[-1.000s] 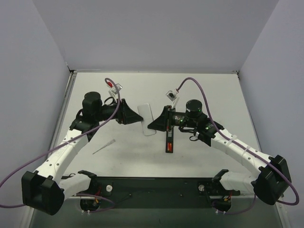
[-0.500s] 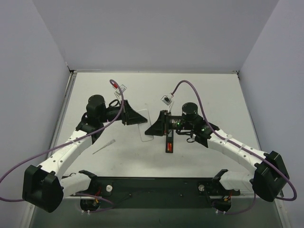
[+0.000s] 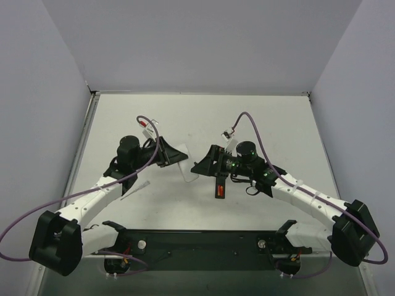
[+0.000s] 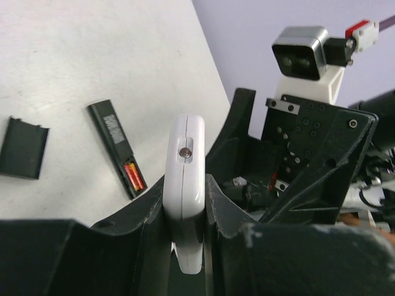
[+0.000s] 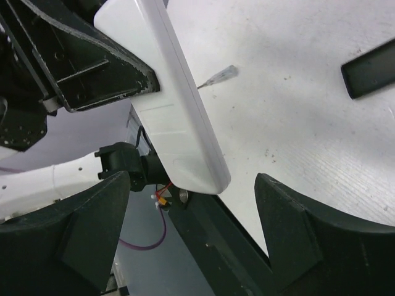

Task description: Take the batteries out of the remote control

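Red batteries [image 4: 133, 177] in black remote control [image 4: 117, 142]: likely light, slick, pinch mid-body; left tool [image 4: 185, 209] clamps white remote [image 4: 185, 154]; right tool [image 5: 191, 182] gapes, empty.

Bright, even overhead light falls on the table [image 3: 259, 123], with only faint, soft shadows beneath the arms [image 3: 99, 191]. In the 2 wrist views the near black left fingers [image 4: 74, 259] and right fingers [image 5: 296, 234] are blurred, and the white remote [image 4: 185, 160] carries a mild sheen.

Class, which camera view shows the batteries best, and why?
Left wrist: the batteries lie red and clear inside the open remote control. Top external shows only a red speck; right wrist shows none.
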Available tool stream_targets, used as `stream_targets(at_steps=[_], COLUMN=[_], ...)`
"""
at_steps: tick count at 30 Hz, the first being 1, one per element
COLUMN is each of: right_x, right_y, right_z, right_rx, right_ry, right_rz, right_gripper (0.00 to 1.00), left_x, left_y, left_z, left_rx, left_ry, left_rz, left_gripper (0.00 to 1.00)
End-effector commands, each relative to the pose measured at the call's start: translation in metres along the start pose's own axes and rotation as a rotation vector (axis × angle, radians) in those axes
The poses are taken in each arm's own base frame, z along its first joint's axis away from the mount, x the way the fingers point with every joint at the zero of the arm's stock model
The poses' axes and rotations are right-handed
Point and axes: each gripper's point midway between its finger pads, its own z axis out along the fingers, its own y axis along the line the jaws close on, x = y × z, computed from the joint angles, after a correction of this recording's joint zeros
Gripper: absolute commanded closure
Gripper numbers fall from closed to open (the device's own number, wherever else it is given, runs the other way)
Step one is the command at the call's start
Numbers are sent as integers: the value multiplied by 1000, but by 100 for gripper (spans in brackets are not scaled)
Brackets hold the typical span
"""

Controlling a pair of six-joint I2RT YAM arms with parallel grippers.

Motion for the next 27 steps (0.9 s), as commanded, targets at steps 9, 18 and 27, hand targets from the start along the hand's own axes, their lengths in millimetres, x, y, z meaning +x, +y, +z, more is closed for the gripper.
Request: stream_targets(at_steps=[9, 18, 27], right_x=[-4, 9, 5], right_y=[-2, 1, -1], right_z=[35, 59, 48], right_rx=[52, 16, 28], right_ry=[-22, -1, -79], right_rz=[117, 181, 173], right_gripper=[26, 44, 68], left_x=[-30, -26, -29], left_y=[10, 15, 19], left_z=[-16, -26, -34], left_rx=[20, 31, 22], left_ry=[-317, -341, -361], left_rz=[-79, -108, -126], left_gripper=[100, 100, 100])
